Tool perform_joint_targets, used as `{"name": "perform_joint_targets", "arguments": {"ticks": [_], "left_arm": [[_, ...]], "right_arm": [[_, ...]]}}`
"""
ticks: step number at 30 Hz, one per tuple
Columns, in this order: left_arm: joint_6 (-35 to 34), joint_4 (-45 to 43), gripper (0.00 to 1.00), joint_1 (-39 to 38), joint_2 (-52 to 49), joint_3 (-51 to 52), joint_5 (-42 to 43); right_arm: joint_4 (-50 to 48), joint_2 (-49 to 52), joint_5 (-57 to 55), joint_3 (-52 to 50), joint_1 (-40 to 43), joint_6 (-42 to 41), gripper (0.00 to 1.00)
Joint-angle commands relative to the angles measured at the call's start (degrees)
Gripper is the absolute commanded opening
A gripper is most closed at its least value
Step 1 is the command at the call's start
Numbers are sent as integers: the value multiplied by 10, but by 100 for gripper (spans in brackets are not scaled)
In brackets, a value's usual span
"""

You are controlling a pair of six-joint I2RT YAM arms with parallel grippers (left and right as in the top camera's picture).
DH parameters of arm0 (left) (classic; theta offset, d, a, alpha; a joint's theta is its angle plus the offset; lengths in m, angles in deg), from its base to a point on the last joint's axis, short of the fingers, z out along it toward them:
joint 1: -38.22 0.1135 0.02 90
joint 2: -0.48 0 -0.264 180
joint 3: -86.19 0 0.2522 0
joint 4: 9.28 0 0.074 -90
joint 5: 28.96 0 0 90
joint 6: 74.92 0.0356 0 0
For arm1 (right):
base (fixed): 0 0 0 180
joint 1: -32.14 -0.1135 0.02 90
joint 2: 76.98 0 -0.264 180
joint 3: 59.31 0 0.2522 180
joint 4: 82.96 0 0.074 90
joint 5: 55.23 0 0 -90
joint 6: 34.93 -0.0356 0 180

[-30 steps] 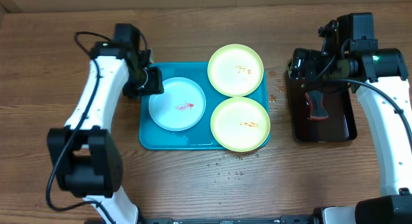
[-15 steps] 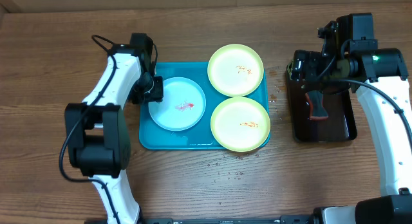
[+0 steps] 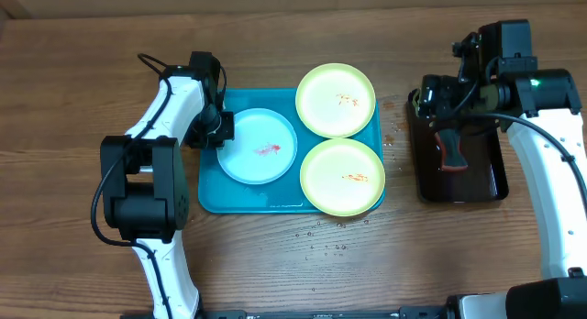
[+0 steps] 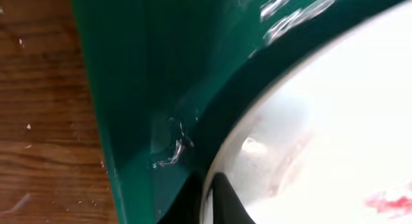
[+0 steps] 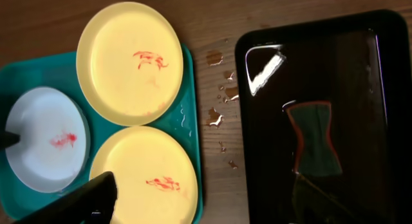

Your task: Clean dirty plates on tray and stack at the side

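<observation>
The pale blue-white plate (image 3: 261, 147) lies in the left half of the turquoise tray (image 3: 238, 198), a red smear at its centre. My left gripper (image 3: 220, 128) is shut on its left rim; in the left wrist view the dark fingertips (image 4: 225, 198) pinch the white plate's (image 4: 335, 121) edge over the tray (image 4: 148, 89) floor. Two yellow-green plates (image 3: 336, 99) (image 3: 342, 176) with red-orange smears fill the tray's right half. My right gripper (image 3: 438, 97) hovers open above the black tray's far end, holding nothing; one finger (image 5: 90, 197) shows at lower left.
A glossy black tray (image 3: 459, 195) stands right of the turquoise one, holding water and a red-and-grey sponge (image 3: 449, 149). Water drops (image 5: 215, 114) dot the wood between the two trays. Bare wooden table lies in front of both trays.
My left gripper has moved onto the blue-white plate's left rim and shut on it; the plate has shifted slightly right and back. The right arm has stayed in place.
</observation>
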Motion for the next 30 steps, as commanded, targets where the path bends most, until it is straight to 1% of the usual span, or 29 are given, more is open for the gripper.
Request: {"name": "perform_joint_targets", "arguments": {"ticks": [1, 3, 5, 6, 7, 10, 16, 18, 20, 23, 25, 30], "left_arm": [[2, -9, 4, -3, -19, -2, 1], [2, -9, 4, -3, -19, -2, 1], [2, -10, 4, -2, -19, -2, 1], [2, -10, 4, -2, -19, -2, 1], [2, -11, 4, -2, -19, -2, 1], [2, -11, 4, -2, -19, -2, 1], [2, -20, 4, -3, -19, -2, 1], [2, -21, 4, -3, -19, -2, 1], [2, -21, 4, -3, -19, -2, 1], [2, -22, 4, -3, -19, -2, 1], [2, -25, 4, -3, -19, -2, 1], [2, -33, 4, -3, -19, -2, 1]], "right_arm": [[0, -2, -5, 11, -2, -13, 81], [3, -2, -38, 10, -1, -67, 78], [12, -2, -84, 11, -1, -104, 74], [19, -1, -104, 11, 1, -118, 74], [26, 1, -114, 11, 6, -128, 74], [46, 16, -114, 11, 33, -124, 74], [64, 92, -58, 11, 95, -10, 75], [63, 122, -54, 10, 104, 24, 70], [63, 151, -54, 10, 107, 65, 63], [60, 186, -54, 7, 107, 104, 54], [54, 208, -56, 7, 107, 118, 51], [24, 254, -64, 5, 107, 119, 44]]}}
